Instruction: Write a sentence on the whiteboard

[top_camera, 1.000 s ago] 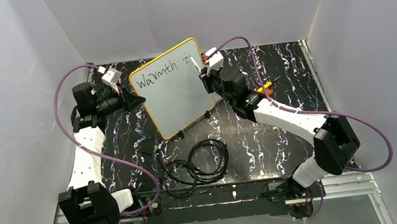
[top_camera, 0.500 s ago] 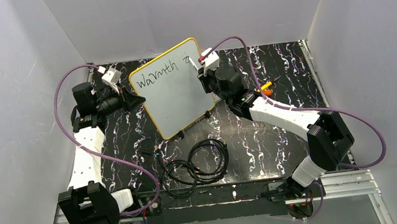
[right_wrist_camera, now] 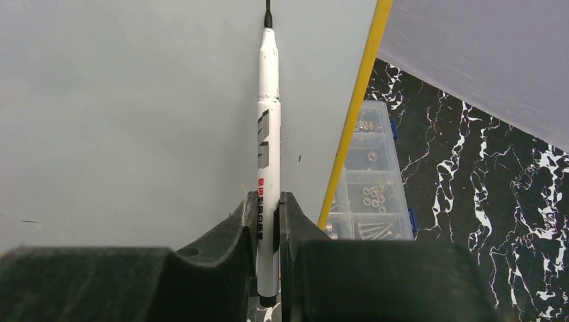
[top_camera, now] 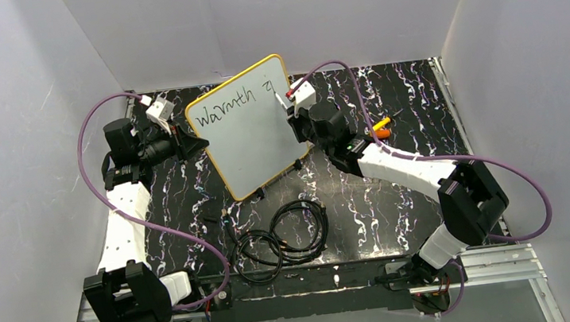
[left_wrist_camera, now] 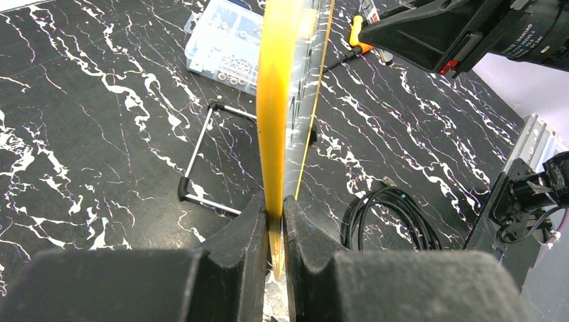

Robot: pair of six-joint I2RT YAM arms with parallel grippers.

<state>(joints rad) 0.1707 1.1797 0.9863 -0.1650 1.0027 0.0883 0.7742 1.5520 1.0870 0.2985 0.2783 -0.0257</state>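
The whiteboard (top_camera: 251, 136), white with a yellow frame, stands tilted at the back of the table. The sentence (top_camera: 222, 108) reads "Warmth" in black, followed by a small unfinished mark (top_camera: 266, 89). My left gripper (top_camera: 198, 144) is shut on the board's left edge; the left wrist view shows the yellow frame (left_wrist_camera: 278, 100) pinched between the jaws of the left gripper (left_wrist_camera: 272, 201). My right gripper (right_wrist_camera: 268, 198) is shut on a white marker (right_wrist_camera: 268, 121), whose black tip touches the whiteboard (right_wrist_camera: 134, 100). From above, the marker (top_camera: 281, 97) meets the board's upper right.
Coiled black cables (top_camera: 282, 237) lie in front of the board. A clear compartment box of screws (right_wrist_camera: 372, 194) sits behind the board, and an orange-handled tool (top_camera: 380, 127) lies right of it. The board's wire stand (left_wrist_camera: 201, 154) rests on the marbled black table. Grey walls enclose three sides.
The right gripper has shifted slightly down with the marker, and the small mark after "Warmth" has gained a stroke. The left arm and board have not moved.
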